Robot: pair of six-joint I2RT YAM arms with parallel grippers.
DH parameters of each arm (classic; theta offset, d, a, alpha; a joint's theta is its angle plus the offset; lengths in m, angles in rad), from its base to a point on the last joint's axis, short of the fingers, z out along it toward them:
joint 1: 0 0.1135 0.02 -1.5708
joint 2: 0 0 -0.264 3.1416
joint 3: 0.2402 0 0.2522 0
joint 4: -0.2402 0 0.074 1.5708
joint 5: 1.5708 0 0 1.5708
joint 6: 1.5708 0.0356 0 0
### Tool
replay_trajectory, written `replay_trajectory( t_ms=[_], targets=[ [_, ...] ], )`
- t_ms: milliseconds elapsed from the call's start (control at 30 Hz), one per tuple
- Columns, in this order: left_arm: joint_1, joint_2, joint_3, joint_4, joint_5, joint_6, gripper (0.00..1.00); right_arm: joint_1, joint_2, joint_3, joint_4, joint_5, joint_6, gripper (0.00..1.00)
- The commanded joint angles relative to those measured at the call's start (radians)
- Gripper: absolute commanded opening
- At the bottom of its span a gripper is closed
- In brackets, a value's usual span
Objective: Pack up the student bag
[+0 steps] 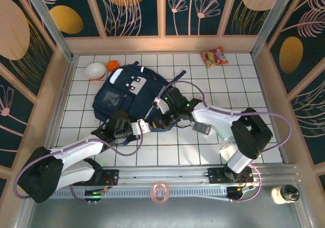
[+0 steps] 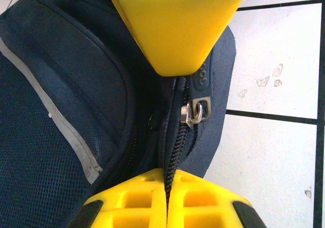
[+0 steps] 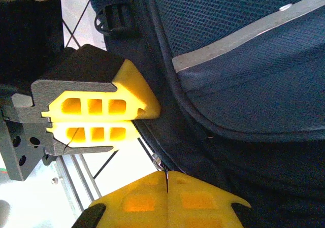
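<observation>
The student bag [image 1: 127, 93], a navy-blue backpack with a grey-white patch, lies flat on the white tiled table [image 1: 167, 149]. Both grippers meet at its lower right edge. My left gripper [image 1: 150, 124] [image 2: 167, 183] is shut on the black zipper seam of the bag [image 2: 66, 111], just below the metal zipper slider [image 2: 195, 111]. My right gripper [image 1: 163, 117] [image 3: 166, 180] is shut on the thin zipper pull beside the slider [image 3: 157, 161], against the bag [image 3: 238, 60]. Its yellow fingers [image 2: 175, 30] cover part of the pull in the left wrist view. The left fingers [image 3: 101, 119] clamp the bag edge close by.
A white bowl [image 1: 95, 70] and an orange object [image 1: 112, 65] sit at the back left by the bag. A snack packet [image 1: 214, 56] lies at the back right. A small grey flat item [image 1: 202, 129] rests under the right arm. Wooden walls ring the table.
</observation>
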Motion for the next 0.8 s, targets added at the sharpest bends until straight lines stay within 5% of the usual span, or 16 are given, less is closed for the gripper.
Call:
replay_trajectory(
  t_ms=[0,433,667,767],
  targets=[
    [-0.004,0.004,0.046,0.086,0.009,-0.025,0.00,-0.019,-0.076,-0.016,-0.037,0.070,0.015,0.00],
    [-0.003,0.034,0.069,0.059,0.000,-0.050,0.00,-0.123,-0.242,-0.147,-0.091,0.164,0.041,0.00],
    [-0.003,0.027,0.072,0.040,-0.028,-0.047,0.00,-0.359,-0.327,-0.263,-0.038,0.172,0.066,0.00],
    [-0.004,0.020,0.069,0.033,-0.032,-0.046,0.00,-0.377,-0.338,-0.270,-0.021,0.135,0.058,0.00]
  ],
)
